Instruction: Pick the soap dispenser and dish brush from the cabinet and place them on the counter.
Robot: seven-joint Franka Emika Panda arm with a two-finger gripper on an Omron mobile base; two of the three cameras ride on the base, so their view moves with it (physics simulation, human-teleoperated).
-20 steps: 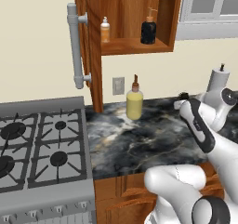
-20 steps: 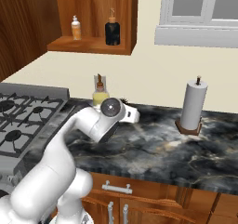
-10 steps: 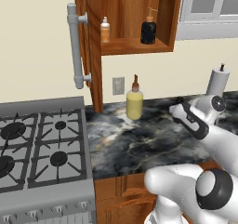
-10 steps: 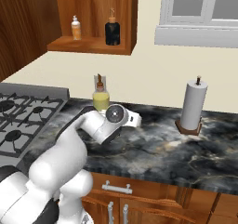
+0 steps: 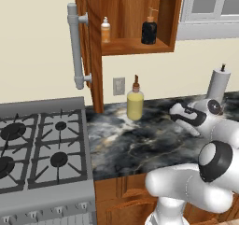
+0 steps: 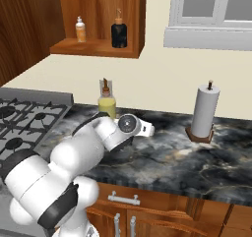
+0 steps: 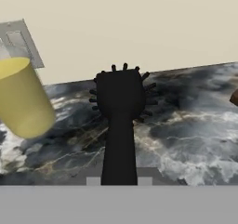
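Observation:
My gripper (image 7: pixel 119 181) is shut on the handle of a black dish brush (image 7: pixel 120 97), whose bristled head points toward the back wall, low over the counter (image 7: pixel 195 135). From the base cameras the hand (image 5: pixel 186 116) (image 6: pixel 138 128) hovers above the dark veined counter (image 5: pixel 140 144) (image 6: pixel 167 157), right of a yellow bottle. The black pump soap dispenser (image 5: pixel 149 30) (image 6: pixel 118 33) stands on the shelf of the open cabinet (image 5: pixel 135 45) (image 6: pixel 98 48), above and left of the hand.
A yellow bottle (image 5: pixel 135 102) (image 6: pixel 107 104) (image 7: pixel 21 97) stands on the counter by the wall outlet. A small orange bottle (image 5: pixel 106 30) shares the cabinet shelf. The cabinet door's grey handle (image 5: pixel 77 46) juts out. A paper towel roll (image 6: pixel 204 110) stands right; the stove (image 5: pixel 37 144) lies left.
The arm has folded lower and the hand, still holding the brush, has shifted slightly down over the counter. The bottles have stayed put.

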